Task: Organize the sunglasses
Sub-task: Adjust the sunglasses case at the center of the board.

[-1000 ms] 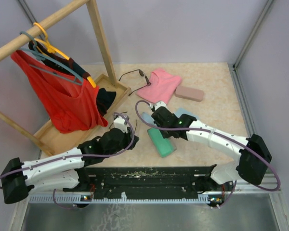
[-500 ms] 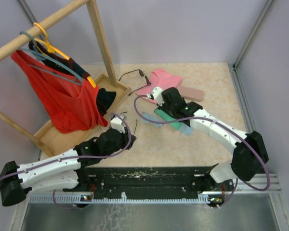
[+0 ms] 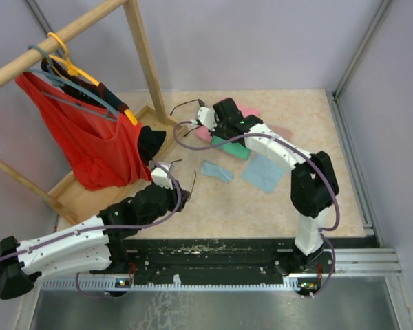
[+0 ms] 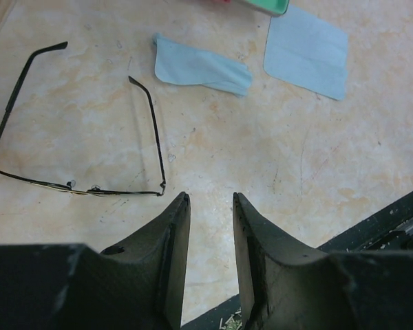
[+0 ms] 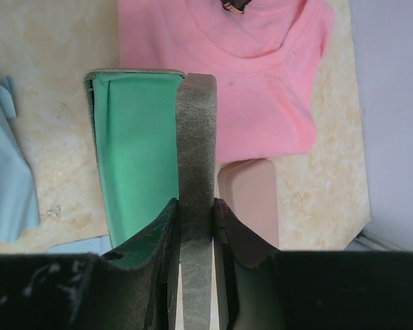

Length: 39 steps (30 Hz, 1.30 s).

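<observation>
One pair of sunglasses (image 4: 76, 187) lies unfolded on the table, just ahead and left of my left gripper (image 4: 210, 199), which is open with nothing between its fingers. In the top view this gripper (image 3: 182, 198) sits beside that pair. A second pair of sunglasses (image 3: 187, 104) lies at the back by the pink cloth (image 3: 246, 110). My right gripper (image 5: 195, 201) is shut on the grey wall of an open spectacle case (image 5: 196, 130) with a green lining (image 5: 134, 151). It holds the case over the pink cloth's (image 5: 261, 69) near edge.
A pink case (image 5: 251, 199) lies to the right of the held case. Two light-blue cloths (image 4: 203, 65) (image 4: 306, 51) lie mid-table. A wooden rack (image 3: 141, 48) with a red garment (image 3: 89, 148) on hangers stands at the left. Metal frame posts edge the right side.
My right arm has carried the green-lined case from the table's middle to the back, by the pink cloth. The left gripper has edged back, so the near sunglasses show more.
</observation>
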{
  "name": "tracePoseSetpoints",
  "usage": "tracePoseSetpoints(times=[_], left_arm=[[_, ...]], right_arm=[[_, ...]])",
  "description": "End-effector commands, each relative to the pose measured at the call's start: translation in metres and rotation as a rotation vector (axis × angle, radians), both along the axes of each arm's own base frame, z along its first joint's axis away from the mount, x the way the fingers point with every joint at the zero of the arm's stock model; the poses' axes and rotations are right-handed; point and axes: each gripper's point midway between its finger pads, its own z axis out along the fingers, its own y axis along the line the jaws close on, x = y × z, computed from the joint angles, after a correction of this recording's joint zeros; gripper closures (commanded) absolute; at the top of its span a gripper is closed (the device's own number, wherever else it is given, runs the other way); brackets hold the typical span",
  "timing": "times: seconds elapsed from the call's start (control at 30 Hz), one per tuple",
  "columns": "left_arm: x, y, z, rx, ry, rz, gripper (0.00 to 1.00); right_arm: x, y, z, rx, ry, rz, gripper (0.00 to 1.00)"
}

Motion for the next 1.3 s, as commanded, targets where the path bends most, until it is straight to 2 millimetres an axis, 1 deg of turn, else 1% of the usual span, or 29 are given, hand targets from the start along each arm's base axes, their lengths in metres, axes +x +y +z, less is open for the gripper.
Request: tracePoseSetpoints(times=[0.0,0.1,0.27,0.43,0.87,0.97,1.27], left_arm=[[0.005,0.014,0.017,-0.015,-0.052,0.051,0.62],[0.006,0.021,0.022,-0.026,-0.073,0.070,0.62],[0.007,0.026,0.026,-0.028,-0.090,0.084,0.61],[0.007,0.026,0.027,-0.026,-0.087,0.083,0.61],[0.008,0.030,0.033,-0.027,-0.102,0.092,0.60],[0.007,0.029,0.032,-0.025,-0.101,0.091,0.60],[0.007,0.031,0.029,-0.021,-0.097,0.095,0.60]], right_arm=[[0.016,0.015,0.016,-0.012,-0.017,0.049,1.00],[0.012,0.022,0.003,-0.036,0.045,0.081,1.00],[0.007,0.036,-0.006,-0.035,0.082,0.133,1.00],[0.004,0.045,-0.016,-0.059,0.097,0.169,1.00],[-0.006,0.054,-0.035,-0.061,0.151,0.211,1.00],[-0.012,0.058,-0.036,-0.049,0.174,0.237,1.00],[-0.042,0.066,-0.044,-0.021,0.287,0.326,1.00]])
